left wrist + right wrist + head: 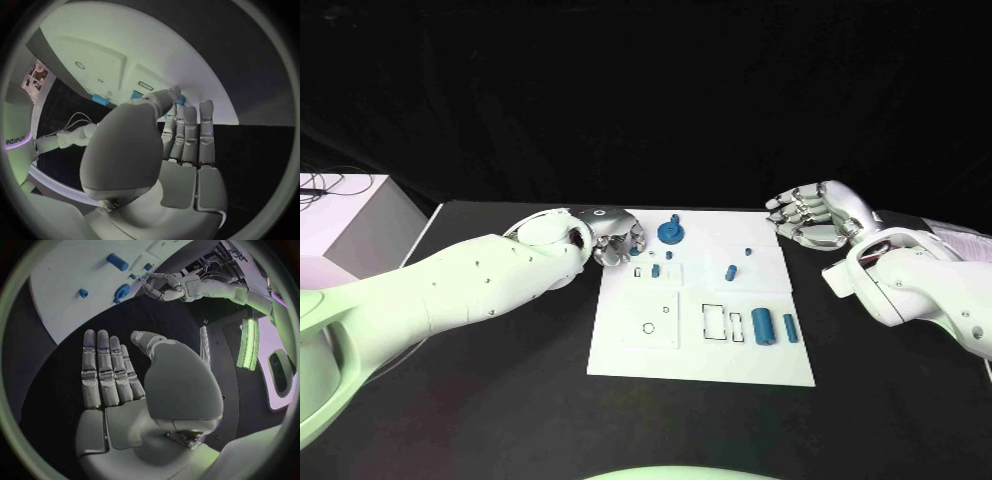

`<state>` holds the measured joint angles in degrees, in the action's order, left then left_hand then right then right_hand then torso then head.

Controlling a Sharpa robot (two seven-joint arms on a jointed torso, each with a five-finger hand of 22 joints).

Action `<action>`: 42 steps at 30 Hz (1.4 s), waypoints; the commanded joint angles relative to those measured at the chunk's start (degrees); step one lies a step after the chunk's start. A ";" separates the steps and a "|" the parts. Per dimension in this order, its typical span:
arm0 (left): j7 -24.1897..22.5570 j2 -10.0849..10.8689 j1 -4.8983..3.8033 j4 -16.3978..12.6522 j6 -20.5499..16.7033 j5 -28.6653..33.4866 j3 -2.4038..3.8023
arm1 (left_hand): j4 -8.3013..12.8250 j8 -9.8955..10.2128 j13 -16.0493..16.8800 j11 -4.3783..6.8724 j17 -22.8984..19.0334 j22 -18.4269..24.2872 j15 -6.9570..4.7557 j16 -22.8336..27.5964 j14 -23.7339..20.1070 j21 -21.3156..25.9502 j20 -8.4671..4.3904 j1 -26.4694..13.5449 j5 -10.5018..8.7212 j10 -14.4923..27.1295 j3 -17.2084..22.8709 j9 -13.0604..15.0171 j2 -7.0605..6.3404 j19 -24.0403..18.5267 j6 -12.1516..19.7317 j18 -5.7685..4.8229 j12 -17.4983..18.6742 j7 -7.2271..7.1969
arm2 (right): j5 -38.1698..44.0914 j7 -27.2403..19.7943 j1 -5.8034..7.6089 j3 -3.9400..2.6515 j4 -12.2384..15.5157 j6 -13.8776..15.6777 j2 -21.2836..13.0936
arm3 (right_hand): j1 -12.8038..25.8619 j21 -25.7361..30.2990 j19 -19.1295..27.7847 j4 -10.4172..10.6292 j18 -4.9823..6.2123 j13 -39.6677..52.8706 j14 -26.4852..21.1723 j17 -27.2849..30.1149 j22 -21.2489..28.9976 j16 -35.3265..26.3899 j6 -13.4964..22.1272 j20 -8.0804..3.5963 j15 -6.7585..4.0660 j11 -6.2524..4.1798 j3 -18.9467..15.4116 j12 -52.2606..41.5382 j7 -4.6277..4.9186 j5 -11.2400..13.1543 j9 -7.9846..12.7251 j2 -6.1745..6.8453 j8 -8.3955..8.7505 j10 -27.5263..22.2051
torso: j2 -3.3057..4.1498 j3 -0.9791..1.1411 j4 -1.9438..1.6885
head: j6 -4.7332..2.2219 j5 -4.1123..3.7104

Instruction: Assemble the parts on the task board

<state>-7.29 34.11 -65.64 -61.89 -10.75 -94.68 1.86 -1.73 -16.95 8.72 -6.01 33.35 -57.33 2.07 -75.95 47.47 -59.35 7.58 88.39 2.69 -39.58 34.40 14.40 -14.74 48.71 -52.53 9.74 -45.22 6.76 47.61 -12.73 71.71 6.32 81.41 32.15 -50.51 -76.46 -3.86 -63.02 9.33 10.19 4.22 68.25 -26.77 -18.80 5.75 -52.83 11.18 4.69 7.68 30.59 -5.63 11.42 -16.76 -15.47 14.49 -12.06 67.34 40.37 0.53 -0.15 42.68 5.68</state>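
We see the left hand (606, 240) at the far left corner of the white task board (646, 355), fingers over a small blue part (180, 100) at their tips; whether it grips that part we cannot tell. The right hand (813, 215) hovers off the board's far right corner, fingers extended and holding nothing. On the board we count a blue disc (672, 234), two blue cylinders (764, 326) and several small pegs (730, 270) too tiny to count surely.
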 commanded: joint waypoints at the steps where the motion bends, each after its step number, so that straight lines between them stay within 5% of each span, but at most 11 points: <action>1: 1.16 -0.21 -0.13 0.09 0.71 -0.54 0.02 | 0.45 0.45 0.07 -0.07 -0.14 -0.04 -0.09 -0.32 -0.59 -0.14 0.12 -0.76 0.11 0.78 -0.02 -0.14 0.14 -0.36 0.45 0.74 -0.32 0.25 | 0.18 -0.72 0.02 -0.03 0.12 -0.70 -0.02 | 0.29 0.17 0.33 0.00 0.29 -0.14 0.06 0.15 0.28 -0.20 -0.07 0.03 0.32 0.35 -0.10 0.30 0.57 -0.39 0.11 0.05 0.42 -0.06 | 0.03 0.04 0.04 | 0.01 0.05; 17: 1.90 -1.45 -0.13 1.44 0.66 -0.56 0.01 | 0.51 1.16 0.01 0.53 -0.53 0.11 -0.41 -1.02 -1.06 -0.01 0.09 -1.55 0.10 0.47 0.50 -0.41 1.47 -0.14 0.51 0.85 -1.05 0.28 | 0.18 -0.69 0.15 -0.04 0.29 -0.69 -0.11 | 0.29 0.17 0.33 0.00 0.29 -0.14 0.06 0.15 0.28 -0.20 -0.07 0.03 0.32 0.35 -0.10 0.30 0.57 -0.39 0.11 0.05 0.42 -0.06 | 0.07 0.10 0.11 | 0.07 -0.13; 33: 0.97 -1.59 -0.13 1.54 -0.02 -0.21 0.00 | -0.34 0.30 -4.61 1.11 -2.41 -0.14 -0.34 -2.13 0.93 -0.45 -0.12 -3.91 0.08 -11.76 1.61 0.77 4.88 1.43 -4.90 0.61 6.68 0.73 | 0.19 -0.67 0.29 -0.05 0.45 -0.70 -0.21 | 0.29 0.17 0.33 0.00 0.29 -0.14 0.06 0.15 0.28 -0.20 -0.07 0.03 0.32 0.35 -0.10 0.30 0.57 -0.39 0.11 0.05 0.42 -0.06 | -0.03 0.02 -0.03 | 0.15 -0.31; 42: -0.09 -1.55 -0.13 1.29 -1.89 1.16 0.00 | -1.38 0.12 -4.85 0.84 -2.82 -0.33 -0.08 -2.17 1.73 -0.60 0.15 -4.82 0.09 -13.62 0.91 1.21 5.95 2.55 -5.66 0.42 8.22 1.24 | 0.19 -0.70 0.30 -0.05 0.45 -0.68 -0.18 | 0.29 0.17 0.33 0.00 0.29 -0.14 0.06 0.15 0.28 -0.20 -0.07 0.03 0.32 0.35 -0.10 0.30 0.57 -0.39 0.11 0.05 0.42 -0.06 | -0.03 0.01 -0.03 | -0.09 -0.16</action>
<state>-6.21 32.66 -65.71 -60.40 -11.37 -94.52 1.84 -2.81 -16.63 3.96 -5.15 30.58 -57.61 1.96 -77.84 48.85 -59.70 7.79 83.60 2.68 -52.88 35.39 15.51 -9.13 50.80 -57.98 9.75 -37.20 7.90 47.61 -12.74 71.99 6.30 81.75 32.14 -50.71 -76.46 -3.86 -63.02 9.33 10.19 4.15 68.25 -26.68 -18.58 5.76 -53.08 11.18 4.69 7.68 30.59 -5.63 11.60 -16.76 -15.41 14.49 -11.83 67.34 40.33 0.54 -0.18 42.63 5.46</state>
